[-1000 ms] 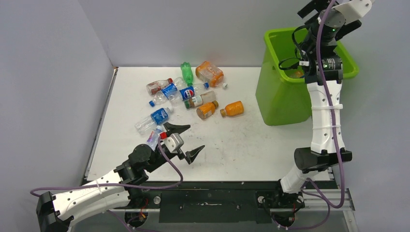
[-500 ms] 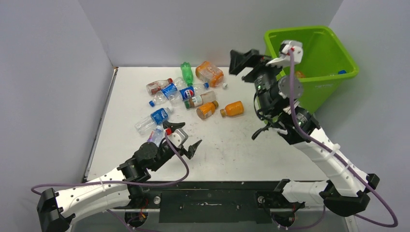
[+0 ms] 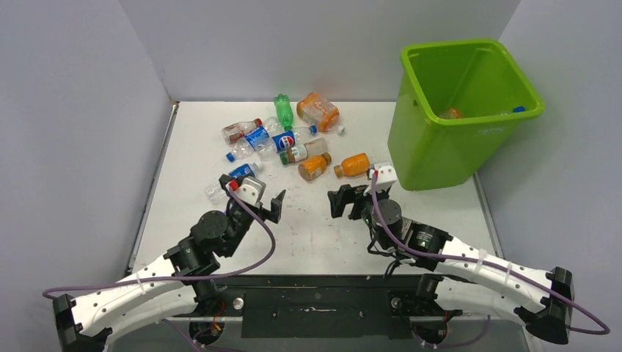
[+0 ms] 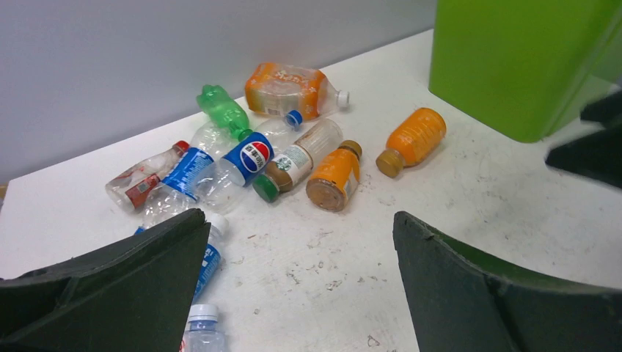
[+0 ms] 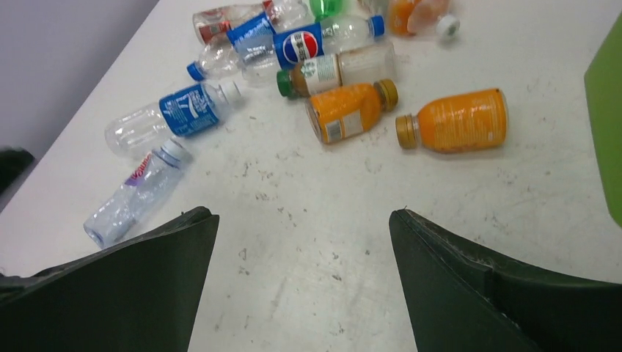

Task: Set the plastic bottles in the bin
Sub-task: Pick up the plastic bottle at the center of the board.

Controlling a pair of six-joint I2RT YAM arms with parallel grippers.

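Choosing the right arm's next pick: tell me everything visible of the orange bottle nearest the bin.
The orange bottle is small, smooth plastic, orange all over, with a brownish-gold cap; it looks uncrushed. It lies on its side on the table, cap toward the pile, between pile and bin, touching only the table.

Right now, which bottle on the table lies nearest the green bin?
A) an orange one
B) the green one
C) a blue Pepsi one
A: an orange bottle lies on its side just left of the bin, closer to it than any other bottle on the table.
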